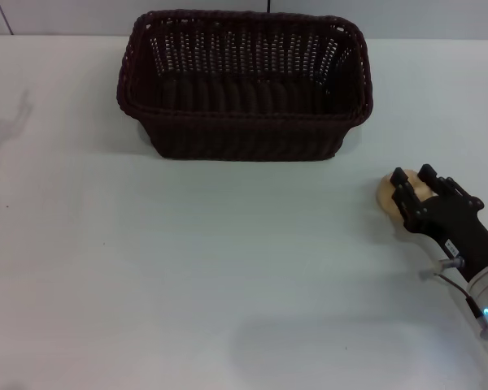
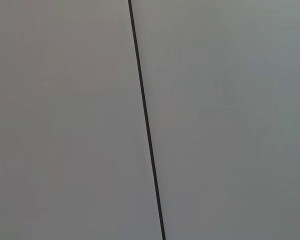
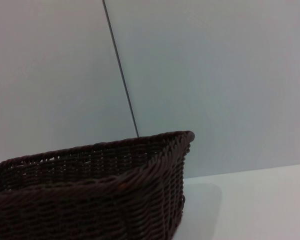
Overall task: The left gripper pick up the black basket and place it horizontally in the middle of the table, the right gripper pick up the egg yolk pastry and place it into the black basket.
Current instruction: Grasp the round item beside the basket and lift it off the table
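Woven black basket (image 1: 244, 85) sits upright, long side across, at the far middle of the counter (image 1: 187, 276), open for loading; right claw (image 1: 412, 188) straddles the egg yolk pastry (image 1: 388, 197) near the right edge; closure cannot be told; left claw out of view.

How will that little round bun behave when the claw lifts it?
The egg yolk pastry looks soft and crumbly, so a hard squeeze from the right gripper would probably dent it. Being small, it is likely light. Its rounded shape might let it roll on the smooth table if nudged.
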{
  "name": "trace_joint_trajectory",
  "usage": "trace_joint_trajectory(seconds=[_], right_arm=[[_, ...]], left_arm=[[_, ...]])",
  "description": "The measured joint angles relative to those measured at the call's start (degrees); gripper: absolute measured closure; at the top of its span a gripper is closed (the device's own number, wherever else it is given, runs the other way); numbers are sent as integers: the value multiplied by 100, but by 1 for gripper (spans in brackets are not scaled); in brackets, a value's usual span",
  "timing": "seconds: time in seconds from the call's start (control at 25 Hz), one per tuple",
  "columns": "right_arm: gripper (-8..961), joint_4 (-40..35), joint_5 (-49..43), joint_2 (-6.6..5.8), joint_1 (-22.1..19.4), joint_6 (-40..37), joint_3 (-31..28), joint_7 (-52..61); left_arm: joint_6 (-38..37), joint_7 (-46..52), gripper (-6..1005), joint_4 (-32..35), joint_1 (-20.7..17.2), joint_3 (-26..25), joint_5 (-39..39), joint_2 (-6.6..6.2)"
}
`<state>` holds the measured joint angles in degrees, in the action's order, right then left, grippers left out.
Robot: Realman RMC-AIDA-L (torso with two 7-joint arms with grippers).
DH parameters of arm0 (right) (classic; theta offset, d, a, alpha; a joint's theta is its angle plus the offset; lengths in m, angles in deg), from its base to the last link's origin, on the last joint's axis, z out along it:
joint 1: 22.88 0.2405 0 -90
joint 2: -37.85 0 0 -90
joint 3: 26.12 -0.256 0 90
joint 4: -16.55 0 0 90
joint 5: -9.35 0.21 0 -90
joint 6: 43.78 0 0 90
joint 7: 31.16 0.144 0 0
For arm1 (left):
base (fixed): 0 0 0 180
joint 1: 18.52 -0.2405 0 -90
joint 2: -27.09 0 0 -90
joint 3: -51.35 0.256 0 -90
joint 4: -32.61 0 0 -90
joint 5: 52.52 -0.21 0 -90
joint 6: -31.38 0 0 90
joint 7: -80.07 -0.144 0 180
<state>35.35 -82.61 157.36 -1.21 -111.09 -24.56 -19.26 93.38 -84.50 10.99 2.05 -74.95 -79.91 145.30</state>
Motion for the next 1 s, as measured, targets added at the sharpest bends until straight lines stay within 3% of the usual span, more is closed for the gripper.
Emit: trace_joint_trajectory(seconds=[0.12,0.52,0.72,0.84,1.0], right_arm=[[335,-24,7,-2,-10,7,-5,-3],[779,-53,12,-7,-20,37,-17,-7],[870,-52,12,-17,-63,-137,-16,-10],[943,-36,2,-17,-180,-617,-15,-11],[946,-18,-27,-16,-276,-1016,-2,-13]], left_arm=[[0,0,172,0,0,0,0,0],[-81,-4,172,-1,0,1,-14,-9],[-82,-4,172,-1,7,0,-25,-8],[-82,-5,172,0,3,0,-30,-9],[-81,-4,172,-1,0,0,-31,-8]])
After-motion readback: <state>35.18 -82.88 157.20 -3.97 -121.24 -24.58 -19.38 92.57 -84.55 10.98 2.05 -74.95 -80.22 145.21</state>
